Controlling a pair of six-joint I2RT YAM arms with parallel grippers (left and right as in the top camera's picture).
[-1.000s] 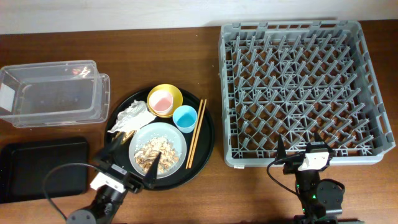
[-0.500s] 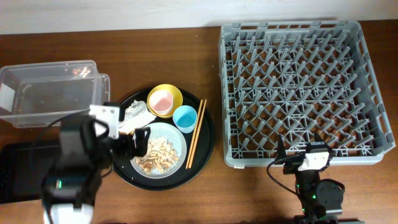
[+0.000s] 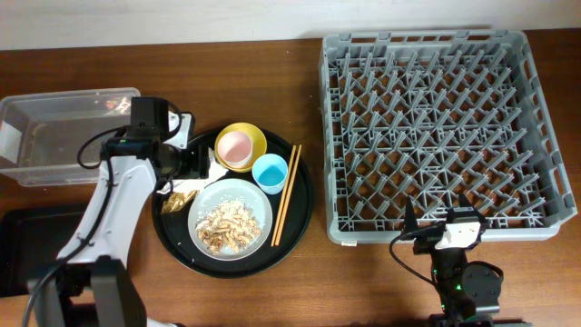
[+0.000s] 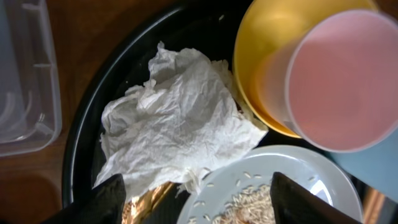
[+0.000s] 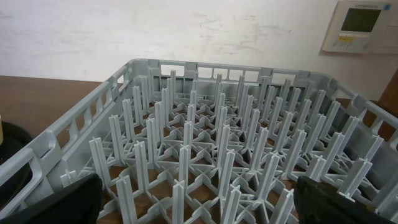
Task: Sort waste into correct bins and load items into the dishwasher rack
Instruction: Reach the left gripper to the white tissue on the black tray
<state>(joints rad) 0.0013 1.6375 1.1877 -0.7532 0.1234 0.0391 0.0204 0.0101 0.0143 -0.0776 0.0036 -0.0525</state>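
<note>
My left gripper [image 3: 197,165] is open and empty, hovering over the crumpled white napkin [image 4: 174,124] on the left of the round black tray [image 3: 304,195]. In the left wrist view its fingers [image 4: 205,208] straddle the gold-brown wrapper [image 4: 146,202] and the rim of the pale grey plate [image 4: 273,171]. The plate [image 3: 259,204] holds beige scraps [image 3: 227,225]. The pink cup [image 3: 236,147] sits inside the yellow bowl [image 3: 254,134], with the light-blue cup [image 3: 270,172] and chopsticks [image 3: 287,195] beside it. My right gripper [image 3: 438,227] is open at the near edge of the grey rack [image 3: 445,127].
The clear tub [image 3: 68,136] stands left of the round tray, close to my left arm. The shallow black tray [image 3: 27,250] lies at the front left. The rack's pegs [image 5: 217,155] fill the right wrist view, between my right gripper's fingers [image 5: 199,205].
My left arm has swung from the table's front edge down and back, and its gripper is now over the napkin. The right arm has not moved.
</note>
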